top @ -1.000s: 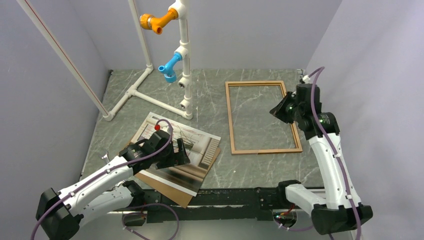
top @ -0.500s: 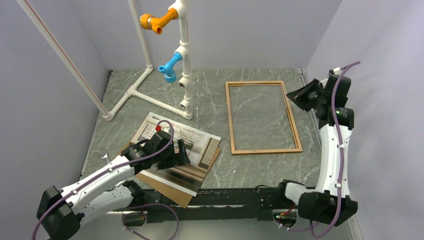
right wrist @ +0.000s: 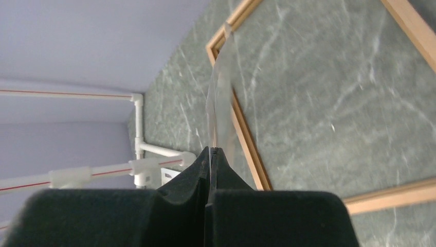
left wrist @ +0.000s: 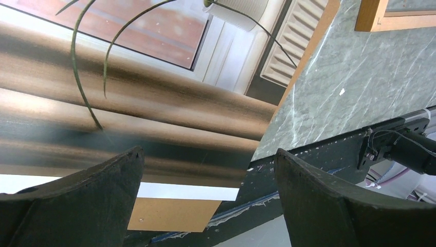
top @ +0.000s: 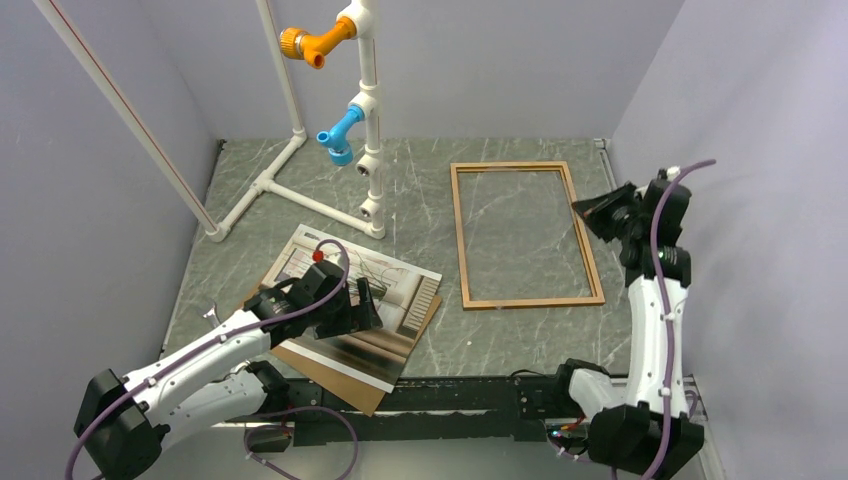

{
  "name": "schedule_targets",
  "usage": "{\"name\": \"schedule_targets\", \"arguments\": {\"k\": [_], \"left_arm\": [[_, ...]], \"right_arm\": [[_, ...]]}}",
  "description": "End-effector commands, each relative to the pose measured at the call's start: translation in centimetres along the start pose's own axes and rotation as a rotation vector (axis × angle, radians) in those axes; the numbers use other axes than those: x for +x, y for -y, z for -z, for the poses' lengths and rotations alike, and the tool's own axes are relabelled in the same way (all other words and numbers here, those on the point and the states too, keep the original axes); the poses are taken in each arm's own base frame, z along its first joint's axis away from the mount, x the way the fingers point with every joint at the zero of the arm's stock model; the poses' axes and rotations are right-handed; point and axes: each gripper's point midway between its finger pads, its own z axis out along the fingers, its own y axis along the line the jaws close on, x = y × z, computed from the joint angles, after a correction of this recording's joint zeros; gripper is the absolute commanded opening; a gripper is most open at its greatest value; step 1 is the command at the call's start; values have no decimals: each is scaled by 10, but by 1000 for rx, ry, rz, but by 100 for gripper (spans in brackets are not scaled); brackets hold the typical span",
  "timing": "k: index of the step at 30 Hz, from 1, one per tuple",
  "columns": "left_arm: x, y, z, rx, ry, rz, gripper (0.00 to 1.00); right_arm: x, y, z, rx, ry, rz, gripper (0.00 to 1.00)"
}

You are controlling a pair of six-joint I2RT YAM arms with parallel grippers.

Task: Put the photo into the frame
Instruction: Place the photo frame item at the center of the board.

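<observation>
The photo, a glossy plant print, lies at the near left on the brown backing sheet. My left gripper hovers open over the photo's near right part; in the left wrist view its jaws stand wide apart above the photo and the backing sheet. The wooden frame lies flat at the right. My right gripper is beside the frame's right rail, raised, and shut on a thin clear pane, seen edge-on above the frame.
A white pipe stand with orange and blue fittings rises at the back middle, its base pipes on the table. A slanted white rod is at the left. The black rail runs along the near edge. Walls close both sides.
My right arm swung from over the frame's right rail out to the right, keeping its jaws shut. The left arm and the photo have not moved.
</observation>
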Motion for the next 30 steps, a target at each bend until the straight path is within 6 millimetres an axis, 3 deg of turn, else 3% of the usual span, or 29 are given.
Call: {"name": "schedule_targets", "arguments": {"k": [1, 7, 12, 23, 28, 30], "left_arm": [[1, 7, -3, 37, -2, 6, 100], [2, 10, -6, 50, -6, 12, 99], [4, 9, -9, 46, -11, 17, 99], [-1, 8, -4, 26, 10, 22, 99], [-7, 12, 2, 47, 45, 33, 100], [-8, 12, 4, 50, 52, 36, 100]], "right_arm": [[8, 14, 13, 10, 85, -57, 0], [39, 53, 24, 73, 114, -135, 0], [64, 72, 34, 87, 106, -156, 0], [141, 82, 41, -18, -193, -102, 0], [163, 85, 49, -33, -270, -60, 22], [167, 87, 50, -37, -285, -49, 38]]}}
